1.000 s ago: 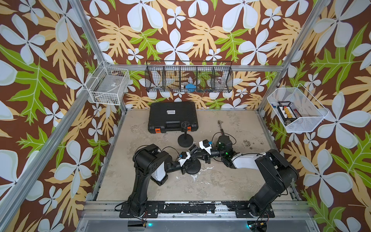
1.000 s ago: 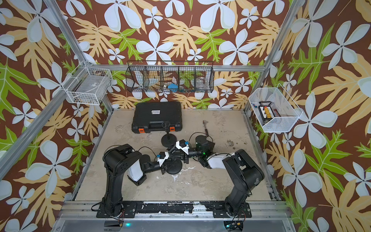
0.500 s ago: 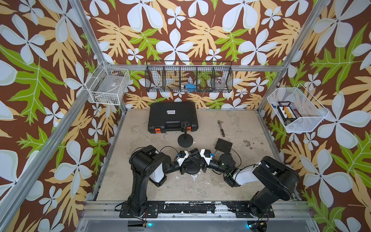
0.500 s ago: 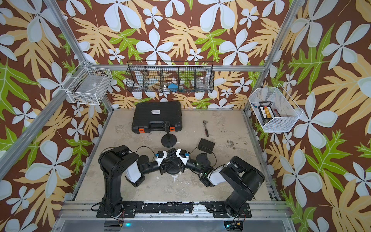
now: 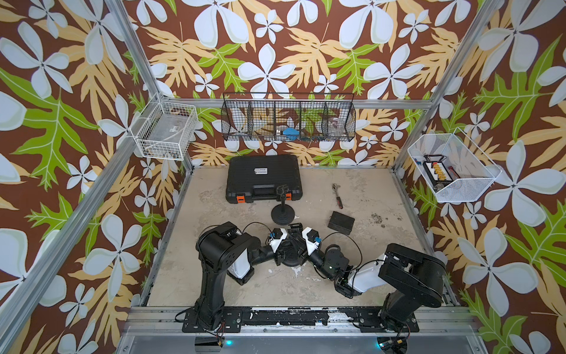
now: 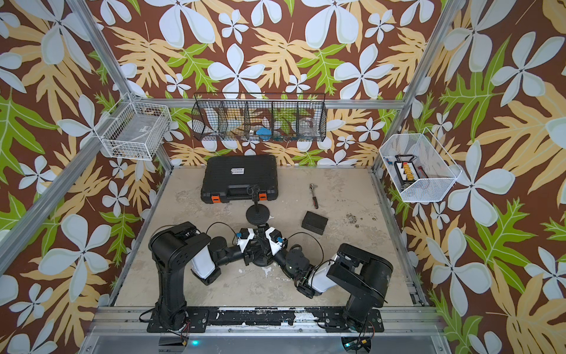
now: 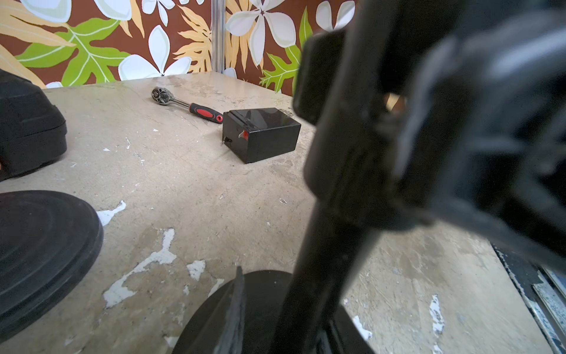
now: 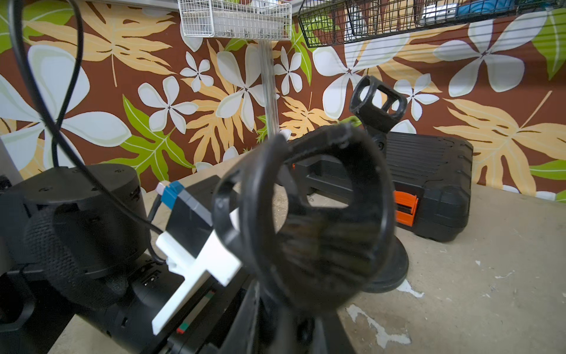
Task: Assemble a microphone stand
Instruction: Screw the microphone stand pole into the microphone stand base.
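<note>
A black microphone stand has its round base (image 5: 291,261) (image 6: 262,261) on the table near the front, and both grippers meet over it. In the left wrist view its pole (image 7: 324,245) rises from the base (image 7: 263,306). My left gripper (image 5: 287,243) (image 7: 275,306) is open around that pole, with a gap beside one finger (image 7: 236,303). My right gripper (image 5: 299,243) (image 8: 291,331) is shut on the pole just under the ring-shaped clip (image 8: 306,211). A second, assembled stand (image 5: 282,214) (image 8: 378,104) stands just behind.
A black tool case (image 5: 263,182) lies at the back. A ratchet (image 5: 337,194) (image 7: 183,105) and a small black box (image 5: 341,222) (image 7: 263,135) lie to the right. Wire baskets (image 5: 288,118) hang on the walls. The second stand's base (image 7: 46,239) is close beside the left gripper.
My right gripper turned in place at the stand, beside the left gripper. The left jaws, shut before, have opened around the pole.
</note>
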Robot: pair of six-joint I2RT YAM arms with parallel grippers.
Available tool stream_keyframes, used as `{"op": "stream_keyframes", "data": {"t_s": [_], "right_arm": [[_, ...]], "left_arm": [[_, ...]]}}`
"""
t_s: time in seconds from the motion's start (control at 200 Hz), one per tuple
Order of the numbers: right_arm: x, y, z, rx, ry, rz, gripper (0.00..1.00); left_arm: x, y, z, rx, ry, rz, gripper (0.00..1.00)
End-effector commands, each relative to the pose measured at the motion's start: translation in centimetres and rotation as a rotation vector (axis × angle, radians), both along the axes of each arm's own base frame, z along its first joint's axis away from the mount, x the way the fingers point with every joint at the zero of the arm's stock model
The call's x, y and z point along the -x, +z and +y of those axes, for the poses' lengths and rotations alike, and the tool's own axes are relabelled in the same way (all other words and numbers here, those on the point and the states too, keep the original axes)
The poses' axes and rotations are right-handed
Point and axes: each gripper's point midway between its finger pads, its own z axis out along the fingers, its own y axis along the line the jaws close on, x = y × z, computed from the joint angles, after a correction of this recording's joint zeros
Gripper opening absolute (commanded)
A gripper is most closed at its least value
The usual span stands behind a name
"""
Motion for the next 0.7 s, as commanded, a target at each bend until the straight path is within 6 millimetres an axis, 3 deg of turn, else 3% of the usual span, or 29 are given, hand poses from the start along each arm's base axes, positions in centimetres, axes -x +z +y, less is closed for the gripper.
{"op": "stream_keyframes", "data": {"t_s": [0.0,0.135,0.3,0.405,0.53,0.696], "right_arm": [[0.9,-5.4,0.2,0.165,0.046,0.137,0.00],[1.4,-4.4,1.0,0.117,0.178,0.138,0.24],[2.3,-1.7,-0.3,0.060,0.377,0.078,0.49],[2.4,-0.8,-1.6,0.057,0.504,0.065,0.55],[2.0,-0.1,-3.0,0.040,0.612,0.060,0.55],[0.9,-0.1,-2.4,0.080,0.710,0.061,0.50]], "left_arm": [[-0.7,5.2,-0.1,0.139,0.021,-0.195,0.27],[-0.5,5.0,0.0,0.129,0.022,-0.199,0.17],[-0.8,4.1,1.0,0.091,0.082,-0.196,0.12],[-0.7,3.6,1.1,0.072,0.085,-0.200,0.11],[-0.6,3.4,1.0,0.067,0.075,-0.204,0.11],[-0.5,2.9,0.9,0.056,0.063,-0.199,0.10]]}}
